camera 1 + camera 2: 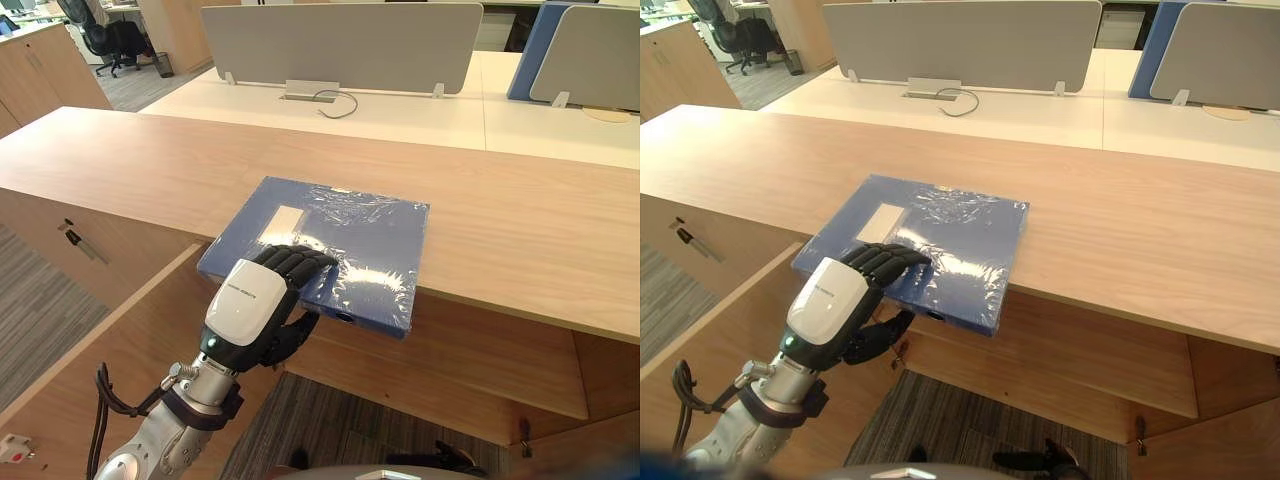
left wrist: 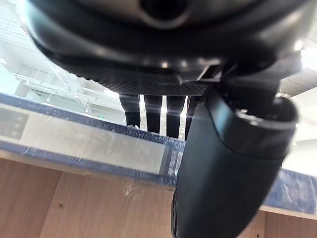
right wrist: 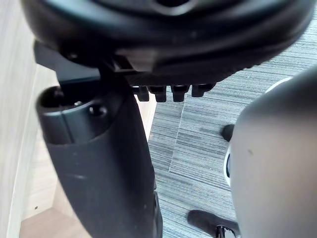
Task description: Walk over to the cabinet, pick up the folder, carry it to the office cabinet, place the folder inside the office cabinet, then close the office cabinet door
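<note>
Fingers of the left hand pinched the blue folder at its six-o'clock edge, thumb beneath; a level lift off the worktop looked wisest.

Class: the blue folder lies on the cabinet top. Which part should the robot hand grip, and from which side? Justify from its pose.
Grip the near edge of the blue folder, coming from the robot's own side. It lies flat with that edge overhanging the cabinet top, so fingers fit above and the thumb below. The left robot hand holds it this way.
</note>
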Robot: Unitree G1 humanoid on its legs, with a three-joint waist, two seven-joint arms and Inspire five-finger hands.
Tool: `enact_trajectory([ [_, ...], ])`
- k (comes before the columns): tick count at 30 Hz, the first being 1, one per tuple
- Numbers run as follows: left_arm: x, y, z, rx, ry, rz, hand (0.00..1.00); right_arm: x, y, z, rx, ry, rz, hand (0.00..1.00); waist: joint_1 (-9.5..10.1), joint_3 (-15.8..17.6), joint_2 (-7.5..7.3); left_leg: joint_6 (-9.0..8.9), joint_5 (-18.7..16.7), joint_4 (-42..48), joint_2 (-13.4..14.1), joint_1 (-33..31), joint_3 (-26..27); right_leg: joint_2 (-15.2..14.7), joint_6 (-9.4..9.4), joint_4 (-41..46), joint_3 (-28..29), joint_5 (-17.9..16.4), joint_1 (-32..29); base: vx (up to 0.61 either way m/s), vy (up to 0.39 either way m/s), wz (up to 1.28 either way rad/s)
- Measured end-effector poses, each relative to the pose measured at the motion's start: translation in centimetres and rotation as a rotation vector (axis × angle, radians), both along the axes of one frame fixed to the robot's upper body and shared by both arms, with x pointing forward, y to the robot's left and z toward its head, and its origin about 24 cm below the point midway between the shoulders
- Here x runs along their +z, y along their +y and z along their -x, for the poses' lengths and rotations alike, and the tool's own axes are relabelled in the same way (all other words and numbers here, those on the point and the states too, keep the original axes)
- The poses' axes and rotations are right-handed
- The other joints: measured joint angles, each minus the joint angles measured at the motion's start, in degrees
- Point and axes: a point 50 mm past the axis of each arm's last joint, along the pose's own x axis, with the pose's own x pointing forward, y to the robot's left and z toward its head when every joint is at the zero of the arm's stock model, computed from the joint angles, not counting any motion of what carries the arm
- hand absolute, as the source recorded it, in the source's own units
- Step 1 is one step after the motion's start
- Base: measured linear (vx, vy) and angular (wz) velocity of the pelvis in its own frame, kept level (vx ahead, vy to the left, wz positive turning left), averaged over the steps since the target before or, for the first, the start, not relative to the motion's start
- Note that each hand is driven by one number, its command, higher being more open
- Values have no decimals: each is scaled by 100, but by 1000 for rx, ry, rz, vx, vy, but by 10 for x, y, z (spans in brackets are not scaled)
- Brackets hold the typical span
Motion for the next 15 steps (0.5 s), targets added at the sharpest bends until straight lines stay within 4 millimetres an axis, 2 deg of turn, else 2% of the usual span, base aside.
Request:
enact_trajectory([
  [8, 21, -4, -12, -19, -173, 51, 0, 0, 0, 1, -1, 4, 1, 100, -64, -87, 19, 0, 0, -25, 24, 63, 109, 1, -10, 47, 87, -7, -14, -22, -2, -5],
  [15, 23, -7, -16, -7, -211, 76, 0, 0, 1, 1, -1, 5, -1, 100, -71, -104, -22, 1, 0, -28, 38, 83, 169, -5, -22, 120, 171, -16, -66, -29, 1, -5],
])
